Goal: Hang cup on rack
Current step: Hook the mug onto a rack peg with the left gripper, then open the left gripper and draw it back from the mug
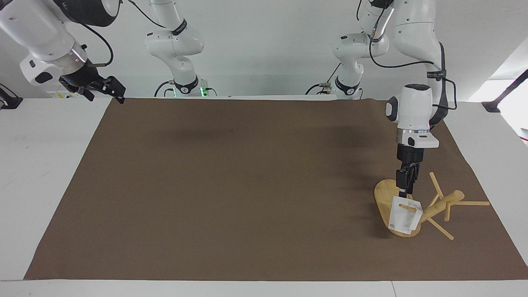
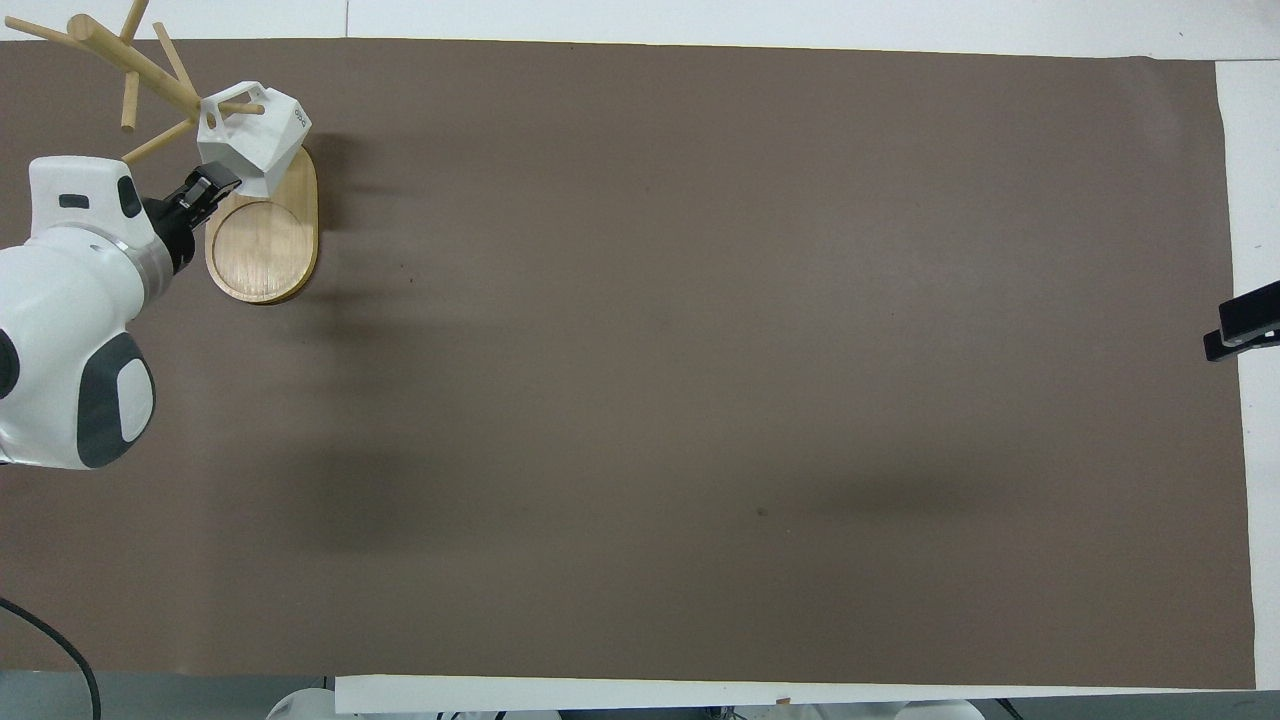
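The bamboo rack (image 1: 442, 204) stands on its oval base (image 2: 262, 252) at the left arm's end of the table. The white faceted cup (image 1: 404, 215) hangs with its boxy handle over a low peg, above the base; it also shows in the overhead view (image 2: 258, 136). My left gripper (image 1: 403, 190) points down just above the cup's upper edge, more than half open, its tips right at the cup (image 2: 212, 184). My right gripper (image 1: 110, 89) waits open and empty in the air over the mat's corner at the right arm's end (image 2: 1240, 330).
A brown mat (image 1: 247, 185) covers the table, with white table edges around it. Several thin pegs (image 1: 474, 203) stick out from the rack's post toward the table's end and away from the robots.
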Available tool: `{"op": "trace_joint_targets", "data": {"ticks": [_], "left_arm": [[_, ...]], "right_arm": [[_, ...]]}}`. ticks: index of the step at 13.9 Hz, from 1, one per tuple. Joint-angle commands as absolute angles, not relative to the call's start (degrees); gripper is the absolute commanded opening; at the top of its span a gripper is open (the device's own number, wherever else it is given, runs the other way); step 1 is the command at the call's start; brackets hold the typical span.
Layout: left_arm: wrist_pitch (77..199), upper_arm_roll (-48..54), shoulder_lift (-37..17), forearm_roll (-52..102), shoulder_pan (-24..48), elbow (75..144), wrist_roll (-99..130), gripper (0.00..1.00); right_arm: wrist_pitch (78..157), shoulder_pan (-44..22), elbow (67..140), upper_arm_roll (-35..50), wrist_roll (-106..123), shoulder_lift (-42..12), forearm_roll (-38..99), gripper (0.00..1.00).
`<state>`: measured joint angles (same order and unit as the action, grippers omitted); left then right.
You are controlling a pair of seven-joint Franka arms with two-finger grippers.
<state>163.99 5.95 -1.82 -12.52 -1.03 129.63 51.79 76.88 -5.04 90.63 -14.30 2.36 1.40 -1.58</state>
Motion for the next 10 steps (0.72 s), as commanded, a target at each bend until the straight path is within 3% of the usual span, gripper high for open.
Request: {"op": "trace_joint_targets", "data": {"ticks": [1,3,10], "left_arm": [[149.8,6.2,4.6,-13.1,1.4,128.2,52.4,0.89],[136.6,6.3,5.4,-12.9,3.4,122.5,50.9,0.99],[95.0,5.5,3.3,-2.9,4.4,100.0,20.2,1.00]], "right_arm": [[77.6,-4.9,92.1,-14.2,1.7,2.5,-1.8,1.00],[77.6,-4.9,92.1,-14.2,1.7,2.5,-1.8,1.00],[77.6,-4.9,92.1,-14.2,1.7,2.5,-1.8,1.00]]}}
